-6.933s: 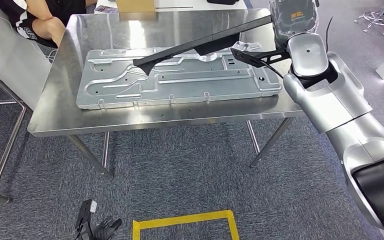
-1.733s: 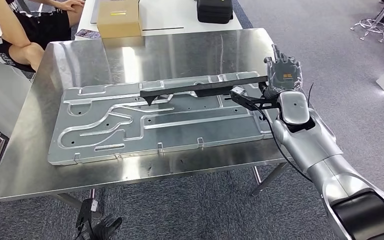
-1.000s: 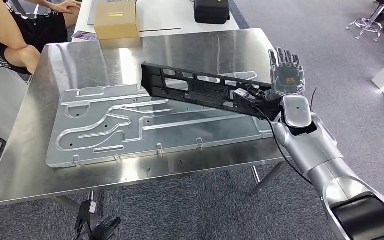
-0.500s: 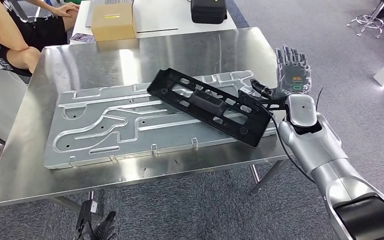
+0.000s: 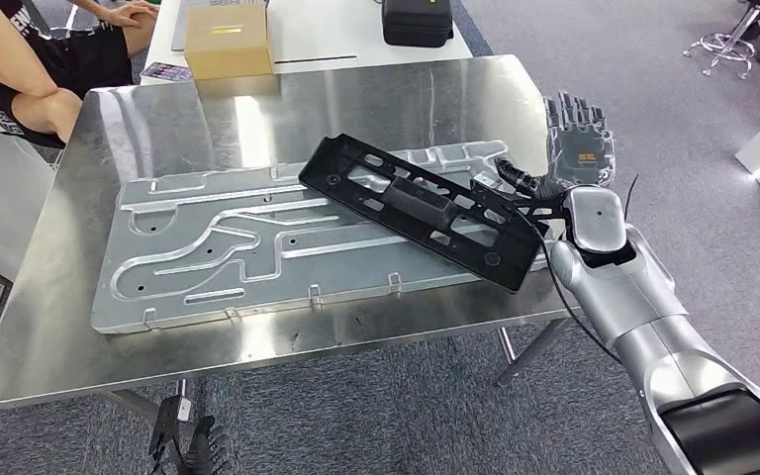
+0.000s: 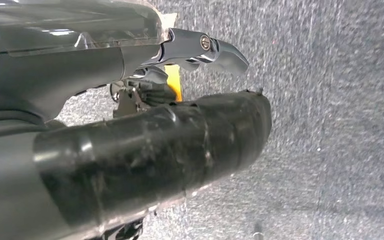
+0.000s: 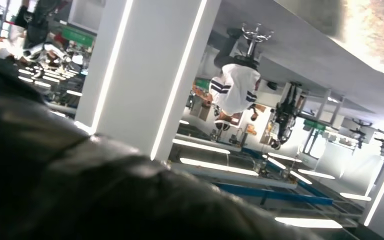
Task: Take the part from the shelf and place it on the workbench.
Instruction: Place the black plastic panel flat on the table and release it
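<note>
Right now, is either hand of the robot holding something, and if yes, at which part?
Nothing is held. The right hand is off the black part, fingers spread beside its right end. The part lies flat on the metal plate.

Black slotted part flat, diagonal on workbench.

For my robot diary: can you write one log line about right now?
black part: lying on metal plate, workbench | right hand: open, beside it | left hand: hanging
</note>
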### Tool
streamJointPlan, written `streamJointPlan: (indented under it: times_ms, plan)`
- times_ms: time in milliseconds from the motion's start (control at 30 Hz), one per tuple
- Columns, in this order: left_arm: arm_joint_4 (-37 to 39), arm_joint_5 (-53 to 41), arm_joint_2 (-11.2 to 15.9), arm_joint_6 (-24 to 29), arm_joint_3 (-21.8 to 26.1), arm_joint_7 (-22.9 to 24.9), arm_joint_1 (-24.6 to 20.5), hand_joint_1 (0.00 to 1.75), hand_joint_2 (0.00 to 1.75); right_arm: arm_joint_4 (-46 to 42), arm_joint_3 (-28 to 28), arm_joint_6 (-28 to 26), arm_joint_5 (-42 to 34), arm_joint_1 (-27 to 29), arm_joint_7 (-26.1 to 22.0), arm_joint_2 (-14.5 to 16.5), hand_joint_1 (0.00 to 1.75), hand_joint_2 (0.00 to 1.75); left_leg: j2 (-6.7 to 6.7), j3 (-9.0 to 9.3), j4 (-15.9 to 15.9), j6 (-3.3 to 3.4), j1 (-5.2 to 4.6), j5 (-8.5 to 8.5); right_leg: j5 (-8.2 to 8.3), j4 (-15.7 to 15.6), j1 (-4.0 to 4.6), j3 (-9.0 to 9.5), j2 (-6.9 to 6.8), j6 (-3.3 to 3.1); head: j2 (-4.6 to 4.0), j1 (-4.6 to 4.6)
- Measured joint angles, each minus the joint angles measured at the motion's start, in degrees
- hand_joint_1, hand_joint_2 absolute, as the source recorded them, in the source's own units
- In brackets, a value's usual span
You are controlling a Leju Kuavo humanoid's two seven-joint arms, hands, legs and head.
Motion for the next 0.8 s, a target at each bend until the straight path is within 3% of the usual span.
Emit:
streamJointPlan:
  times_ms: [100,133,167,200,267,333,400,467,533,600,667,700,733,800]
  plan:
    - [0.00,-0.02,0.02,0.01,0.24,0.00,0.02,0.00,0.00,-0.03,-0.16,0.36,0.51,-0.06,0.00,-0.22,0.00,0.00,0.05,-0.06,-0.12,0.54,0.03,0.29,-5.41,10.12,-0.19,-4.53,-0.16,0.61,0.00,0.01]
    - [0.00,-0.03,0.02,-0.01,0.32,0.02,0.05,0.00,0.00,-0.03,-0.18,0.63,0.71,-0.09,-0.03,-0.32,0.00,0.00,0.06,-0.13,-0.01,0.59,0.00,0.34,-6.54,13.19,-0.21,-5.94,-0.17,0.71,0.00,0.01]
    - [0.00,-0.02,0.01,-0.06,0.37,0.04,0.07,0.00,0.00,-0.08,-0.18,1.00,0.86,-0.22,-0.14,-0.51,0.00,0.00,0.06,-0.20,0.10,0.60,-0.02,0.35,-6.60,14.44,-0.21,-6.47,-0.18,0.73,0.00,0.01]
    - [0.00,-0.01,0.00,-0.11,0.39,0.07,0.07,0.00,0.00,-0.18,-0.18,1.40,0.98,-0.49,-0.27,-0.80,0.00,0.00,0.03,-0.24,0.20,0.60,-0.03,0.35,-5.53,13.42,-0.21,-5.89,-0.18,0.65,0.00,0.02]
    - [0.00,0.01,-0.04,-0.19,0.51,0.09,0.07,0.00,0.00,-0.56,-0.25,2.04,1.07,-1.58,-0.66,-1.52,0.00,0.00,-0.03,-0.30,0.31,0.56,-0.05,0.36,-1.63,6.04,-0.08,-2.20,-0.18,0.13,0.00,0.02]
    - [0.00,0.02,-0.11,-0.21,0.73,0.10,0.05,0.00,0.00,-0.87,-0.35,2.30,1.10,-2.85,-0.92,-2.05,0.00,0.00,-0.08,-0.60,0.36,0.20,-0.15,0.57,0.89,-0.29,0.33,0.71,-0.14,-0.51,0.00,0.02]
    - [0.00,0.02,-0.19,-0.24,0.86,0.13,0.08,0.00,0.00,-0.99,-0.39,2.37,1.11,-3.42,-1.01,-2.30,0.00,0.00,-0.10,-0.95,0.32,-0.42,-0.17,0.98,1.39,-1.65,0.70,1.04,-0.10,-0.87,0.01,0.03]
    - [0.01,0.02,-0.22,-0.25,0.89,0.15,0.14,0.00,0.00,-1.10,-0.39,2.39,1.11,-3.50,-1.01,-2.39,0.00,0.00,-0.16,-1.27,0.48,-1.10,-0.27,0.82,2.10,-2.34,0.44,0.94,-0.22,-1.41,0.01,0.01]
    - [0.01,0.02,-0.22,-0.25,0.91,0.15,0.09,0.00,0.00,-1.28,-0.39,2.40,1.11,-3.69,-1.01,-2.38,0.00,0.00,-0.16,-2.49,3.47,-1.61,-0.37,-2.02,3.09,-3.13,0.07,0.68,-0.44,-2.15,0.00,-0.06]
    - [0.00,0.02,-0.23,-0.26,0.92,0.16,0.04,0.00,0.00,-1.38,-0.39,2.42,1.11,-3.85,-1.01,-2.38,0.00,0.00,-0.10,-4.92,10.64,-1.92,-0.15,-6.84,3.83,-3.20,0.09,-0.10,-0.56,-2.52,0.00,-0.10]
    - [0.00,0.02,-0.24,-0.26,0.94,0.16,0.06,0.00,0.00,-1.38,-0.39,2.42,1.11,-3.87,-1.01,-2.38,0.00,0.00,-0.09,-6.24,16.21,-2.18,0.01,-9.52,4.53,-2.91,0.18,-1.24,-0.58,-2.50,0.00,-0.10]
    - [0.00,0.02,-0.25,-0.26,0.95,0.16,0.05,0.00,0.00,-1.39,-0.39,2.42,1.11,-3.87,-1.01,-2.38,0.00,0.00,-0.08,-5.34,15.85,-2.23,0.05,-9.30,4.89,-2.68,0.18,-1.87,-0.55,-2.42,0.00,-0.10]
    - [0.00,0.02,-0.24,-0.26,0.95,0.15,0.02,0.00,0.00,-1.43,-0.39,2.42,1.11,-3.88,-1.01,-2.38,0.00,0.00,-0.08,-3.24,13.25,-2.21,0.08,-8.25,5.23,-2.40,0.15,-2.50,-0.51,-2.28,0.00,-0.10]
    - [0.00,0.02,-0.23,-0.26,0.95,0.15,-0.17,0.00,0.00,-1.65,-0.39,2.42,1.14,-3.98,-1.01,-2.42,0.00,0.00,-0.11,2.15,5.10,-1.96,0.02,-5.98,5.79,-1.66,0.16,-3.66,-0.41,-1.78,0.00,-0.10]
